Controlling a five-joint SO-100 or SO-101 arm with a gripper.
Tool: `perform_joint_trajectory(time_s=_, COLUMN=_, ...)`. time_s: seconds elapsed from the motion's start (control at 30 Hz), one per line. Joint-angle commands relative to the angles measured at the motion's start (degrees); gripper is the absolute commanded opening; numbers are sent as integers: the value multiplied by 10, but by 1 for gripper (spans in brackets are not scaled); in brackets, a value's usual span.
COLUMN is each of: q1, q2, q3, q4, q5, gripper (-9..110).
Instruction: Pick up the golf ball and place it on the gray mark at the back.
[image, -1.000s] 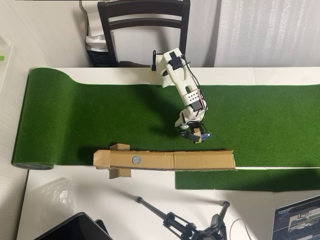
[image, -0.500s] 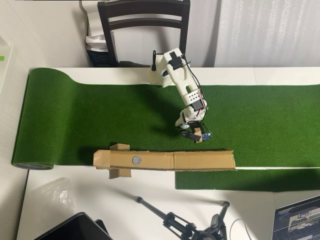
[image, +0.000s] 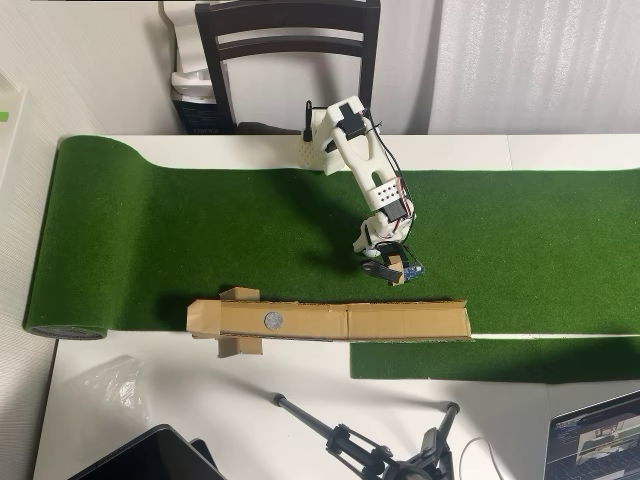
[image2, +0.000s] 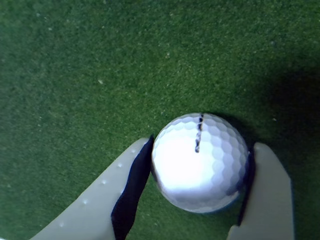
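- In the wrist view the golf ball (image2: 199, 161) sat between the two jaws of the gripper (image2: 196, 192), resting on the green turf (image2: 100, 65).
- The dark pad of the left-hand finger (image2: 131, 192) lay against the ball's side, and the right-hand finger (image2: 262, 195) pressed the opposite side; the jaws were closed around the ball, with no gap visible on either side.
- A thin dark line (image2: 199, 132) marked the top of the ball, on the side facing away from the fingers' base.
- Whether the ball had left the turf could not be told from this view; the grass looked close beneath it.
- From overhead, the gripper (image: 392, 272) pointed down at the turf (image: 200, 230), and the arm (image: 368, 170) hid part of the ball.
- Just beyond the jaws, toward the bottom of the overhead view, lay the long cardboard strip (image: 400, 322).
- The gray mark (image: 270, 320) sat on that strip, well apart from the jaws and off to their left as the overhead view shows it, bare.
- Further out stood a tripod (image: 370, 450) on the white table (image: 300, 400).
- As a judgement: the grasp looked done; the lift, the carry over to the mark and the release were all left.
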Motion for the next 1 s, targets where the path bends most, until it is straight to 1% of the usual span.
perform_joint_trajectory(time_s=0.0, q1=-1, q2=50, q3=-36, q4=9, q5=-2, gripper=30)
perform_joint_trajectory(time_s=0.97, q1=9, q2=61, q3=-44, q4=9, q5=1, gripper=30)
